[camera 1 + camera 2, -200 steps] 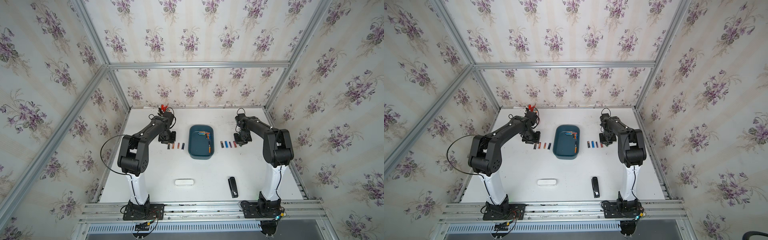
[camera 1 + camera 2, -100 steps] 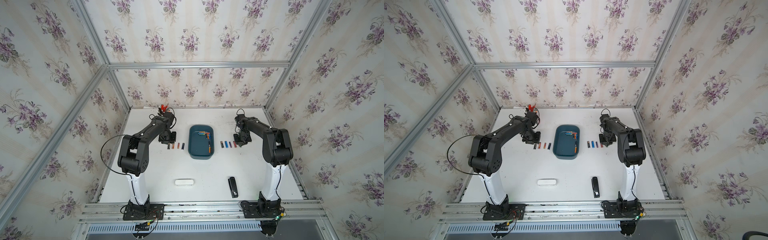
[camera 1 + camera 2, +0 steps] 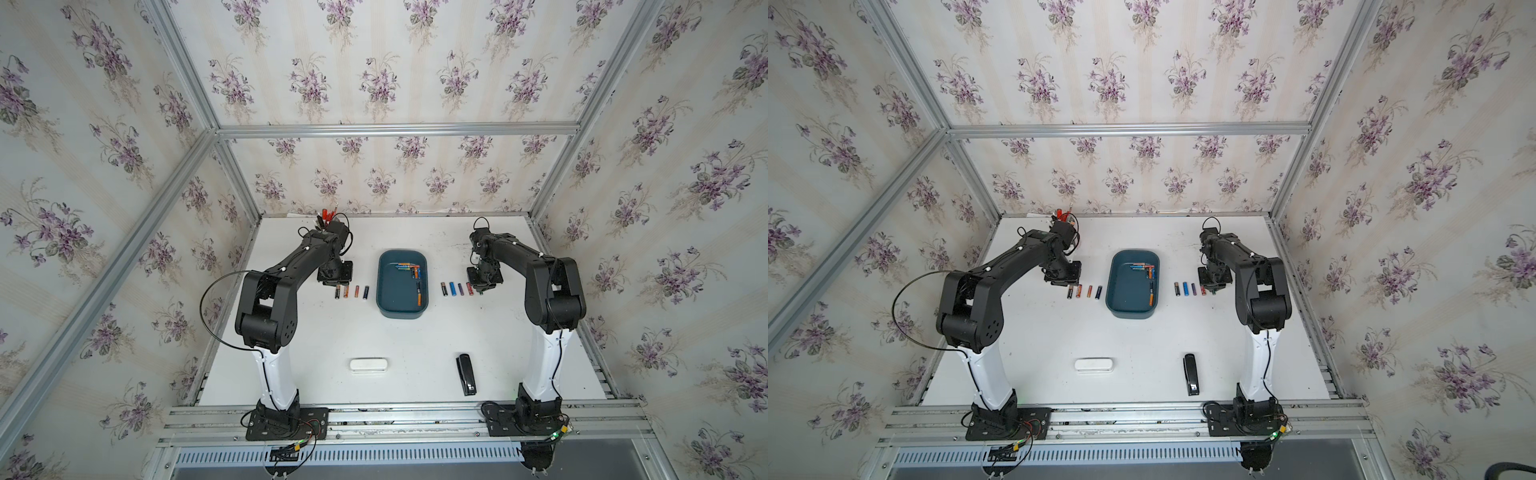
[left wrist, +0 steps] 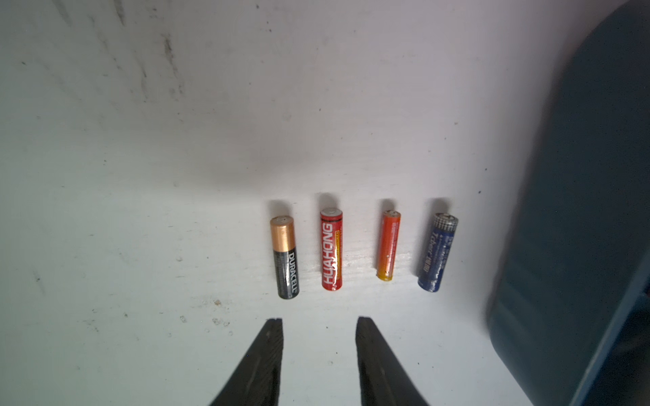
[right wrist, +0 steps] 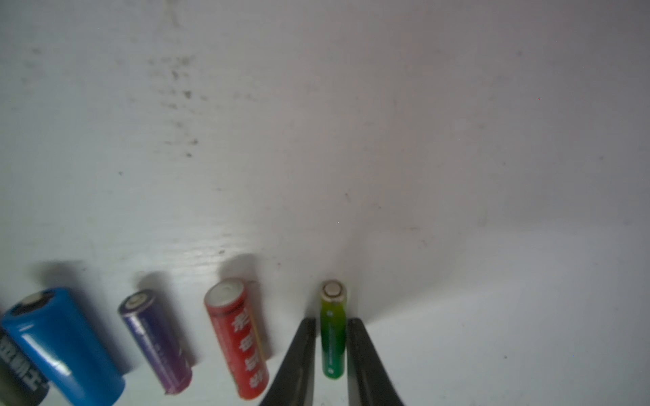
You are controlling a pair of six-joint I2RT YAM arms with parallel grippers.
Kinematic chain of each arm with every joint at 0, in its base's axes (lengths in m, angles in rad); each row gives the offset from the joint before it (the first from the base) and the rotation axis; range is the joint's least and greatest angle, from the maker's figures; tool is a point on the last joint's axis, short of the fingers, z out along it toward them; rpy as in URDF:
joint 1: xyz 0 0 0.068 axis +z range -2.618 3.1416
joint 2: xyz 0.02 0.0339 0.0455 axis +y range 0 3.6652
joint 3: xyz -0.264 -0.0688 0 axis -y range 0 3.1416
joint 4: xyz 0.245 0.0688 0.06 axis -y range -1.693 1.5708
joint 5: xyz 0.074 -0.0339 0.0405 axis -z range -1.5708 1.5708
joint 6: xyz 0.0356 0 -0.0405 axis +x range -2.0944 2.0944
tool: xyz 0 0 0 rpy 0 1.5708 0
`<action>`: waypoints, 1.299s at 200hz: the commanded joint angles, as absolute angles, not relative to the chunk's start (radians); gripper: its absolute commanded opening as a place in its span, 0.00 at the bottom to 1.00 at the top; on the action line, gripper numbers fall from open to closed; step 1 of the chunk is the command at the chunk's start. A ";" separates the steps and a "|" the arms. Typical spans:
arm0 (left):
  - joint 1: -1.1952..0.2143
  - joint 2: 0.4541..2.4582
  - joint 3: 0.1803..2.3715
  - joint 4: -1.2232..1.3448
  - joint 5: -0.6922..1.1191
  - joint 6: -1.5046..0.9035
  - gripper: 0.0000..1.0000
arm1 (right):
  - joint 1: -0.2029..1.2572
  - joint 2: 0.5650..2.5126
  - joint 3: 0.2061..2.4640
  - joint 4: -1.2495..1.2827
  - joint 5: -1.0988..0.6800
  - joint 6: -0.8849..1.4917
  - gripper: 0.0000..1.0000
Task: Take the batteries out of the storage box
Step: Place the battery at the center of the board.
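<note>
The teal storage box (image 3: 395,297) (image 3: 1128,293) sits mid-table with several batteries (image 3: 409,267) along its far and right walls. On the table to its left lies a row of batteries: Duracell (image 4: 285,258), red (image 4: 331,249), orange (image 4: 388,246), blue (image 4: 438,253). My left gripper (image 4: 320,319) (image 3: 337,284) hovers open just short of this row, empty. Right of the box lies another row: blue (image 5: 63,348), purple (image 5: 156,341), red (image 5: 239,337). A green battery (image 5: 333,334) rests on the table between my right gripper's (image 5: 331,320) (image 3: 479,291) fingers, with thin gaps at its sides.
A white oblong case (image 3: 368,365) and a black stapler (image 3: 466,374) lie near the table's front. Red pens stand at the back left, behind the left arm. The box's side wall (image 4: 580,211) stands close to the left gripper.
The right gripper's jaws have parted slightly around the green battery. Neither arm has visibly shifted, and the left gripper is unchanged.
</note>
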State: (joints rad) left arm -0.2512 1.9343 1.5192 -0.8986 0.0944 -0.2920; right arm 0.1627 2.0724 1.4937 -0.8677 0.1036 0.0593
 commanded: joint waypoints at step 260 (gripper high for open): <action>-0.676 2.361 2.104 -0.967 0.166 -0.442 0.54 | 0.193 1.931 1.566 -0.898 -0.014 0.120 0.27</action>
State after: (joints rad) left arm -0.6662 2.3344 2.0808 -0.9543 0.1463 -0.4294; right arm 0.1936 1.9354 1.5612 -0.8982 -0.0086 0.1131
